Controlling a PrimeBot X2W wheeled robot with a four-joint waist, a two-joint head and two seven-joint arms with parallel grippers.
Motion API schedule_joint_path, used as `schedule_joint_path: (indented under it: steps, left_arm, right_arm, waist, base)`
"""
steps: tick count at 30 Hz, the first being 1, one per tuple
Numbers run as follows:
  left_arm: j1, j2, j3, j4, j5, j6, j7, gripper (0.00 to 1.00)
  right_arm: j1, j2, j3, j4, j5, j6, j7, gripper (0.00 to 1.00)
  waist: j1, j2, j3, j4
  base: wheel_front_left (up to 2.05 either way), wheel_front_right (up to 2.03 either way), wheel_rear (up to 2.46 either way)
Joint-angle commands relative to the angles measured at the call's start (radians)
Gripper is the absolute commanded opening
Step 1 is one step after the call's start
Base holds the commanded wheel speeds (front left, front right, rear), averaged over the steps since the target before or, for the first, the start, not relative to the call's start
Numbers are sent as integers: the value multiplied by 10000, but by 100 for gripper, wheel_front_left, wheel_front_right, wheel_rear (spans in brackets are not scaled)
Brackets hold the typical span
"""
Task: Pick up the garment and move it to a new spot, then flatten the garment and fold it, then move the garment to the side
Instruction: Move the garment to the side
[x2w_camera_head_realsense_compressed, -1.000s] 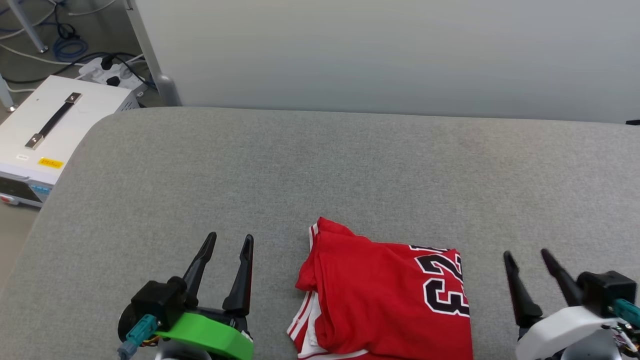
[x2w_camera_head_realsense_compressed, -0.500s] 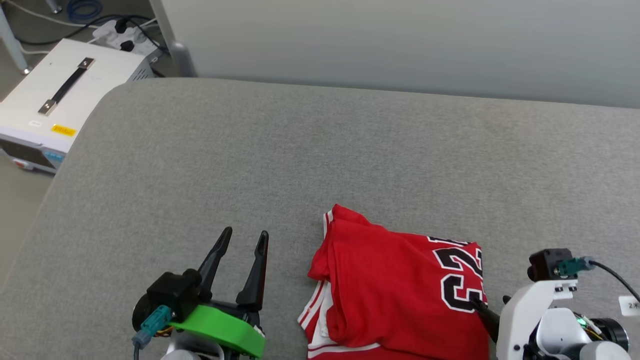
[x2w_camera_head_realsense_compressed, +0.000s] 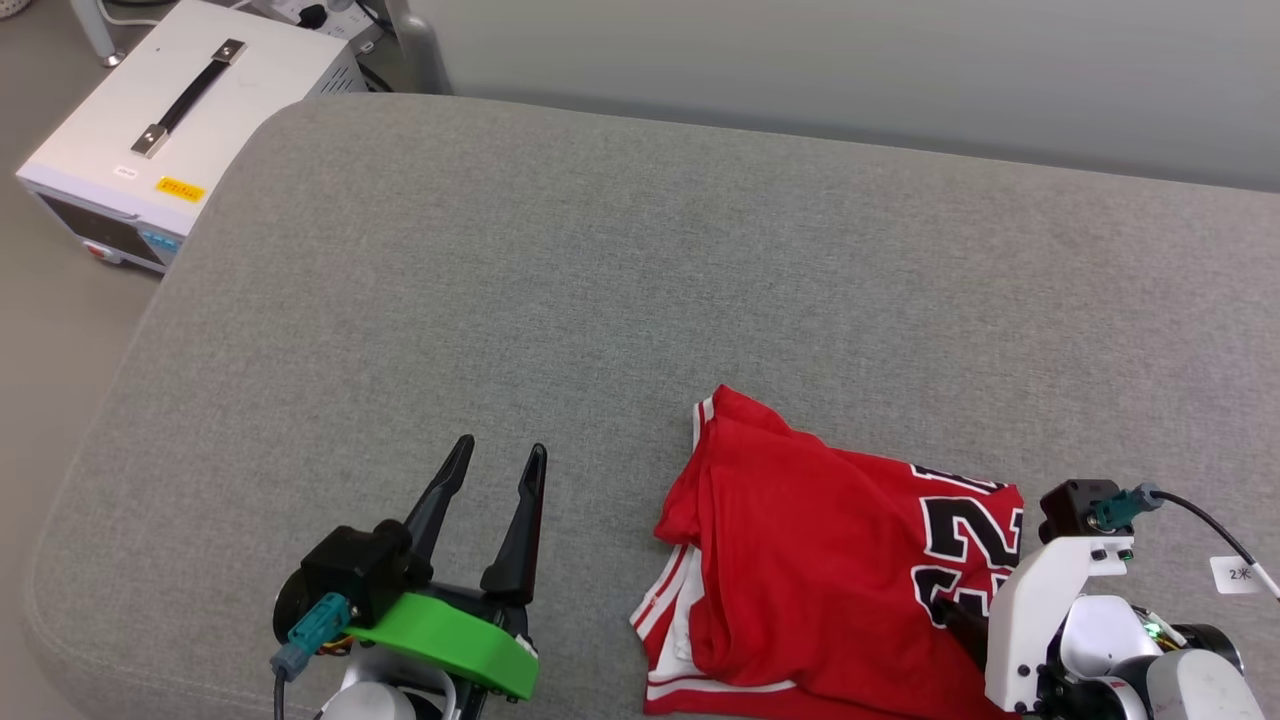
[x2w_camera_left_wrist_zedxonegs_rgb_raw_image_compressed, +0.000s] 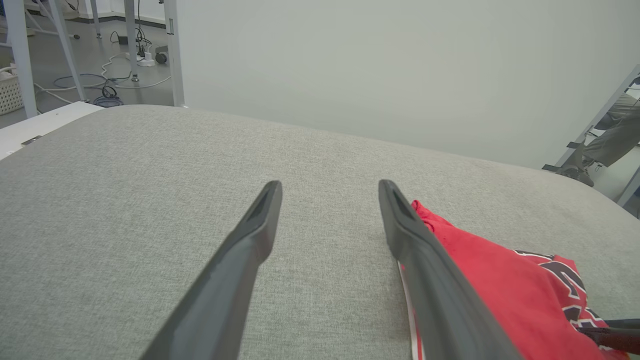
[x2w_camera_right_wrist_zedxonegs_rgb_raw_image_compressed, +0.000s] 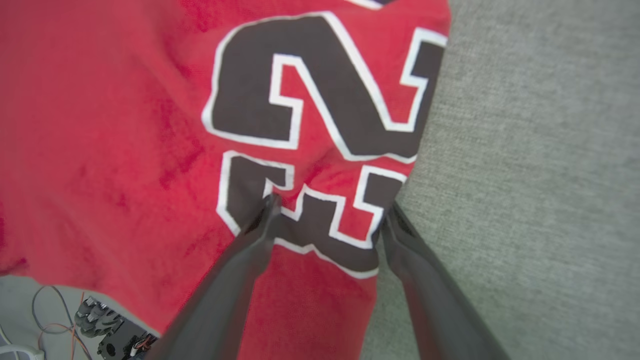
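Right pincer (x2w_camera_right_wrist_zedxonegs_rgb_raw_image_compressed: 332, 202) lowered onto one garment (x2w_camera_head_realsense_compressed: 800, 560), spread wide

Red garment (x2w_camera_head_realsense_compressed: 800, 560) with white-edged black number on grey cushion (x2w_camera_head_realsense_compressed: 600, 260).

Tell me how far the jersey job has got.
Done, apparently: the garment lies in a rough folded bundle on the grey cushion, number up. In hand: the right tool, open, is at the bundle's right edge, one finger on the number and one at the cloth's edge, not yet closed. The left tool hovers open beside it. Left: grasping and moving the garment aside.
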Motion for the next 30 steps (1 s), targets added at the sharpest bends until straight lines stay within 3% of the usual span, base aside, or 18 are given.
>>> schedule_joint_path:
  steps: [1,2,3,8,16,24,25,26,30]
  left_arm:
    - [-218,-37,18,17,-76,-28,-59,100]
    - [-225,-33,22,21,-78,-28,-59,100]
    - [-238,-27,30,27,-81,-28,-59,100]
    - [-240,-12,84,72,-82,-28,-59,100]
    - [-75,63,38,109,-121,-28,-59,100]
    - [93,151,-83,52,-191,-28,-59,100]
    - [102,163,-134,25,-188,-28,-59,100]
    - [63,168,-314,-56,-175,-28,-59,100]
    - [-81,161,-597,-159,-162,-29,-59,100]
  right_arm:
    - [46,113,200,382,62,4,228,96]
    - [59,114,248,447,92,4,272,82]
    - [59,115,310,493,85,4,267,0]
    - [-98,36,587,385,-61,4,-190,0]
    - [-407,-1135,1544,-430,-376,4,-875,0]
    - [-689,-3120,2540,-1570,-138,4,-600,0]
    - [-738,-3457,2647,-1672,-58,4,-528,0]
    - [-915,-4526,3049,-1919,108,4,-348,0]
    - [-1219,-5772,3519,-2136,640,4,-359,0]
  waist:
    - [0,0,69,78]
    - [0,0,72,83]
    - [0,0,73,85]
    - [0,0,-45,-33]
    - [0,0,-460,-600]
    - [0,0,-714,-1537]
    - [0,0,-705,-1682]
    - [0,0,-606,-2074]
    - [0,0,-332,-2575]
  base:
    - [0,0,0]
    - [0,0,0]
    - [0,0,0]
    - [0,0,0]
    - [0,0,0]
    - [0,0,0]
    - [0,0,0]
    - [0,0,0]
    - [0,0,0]
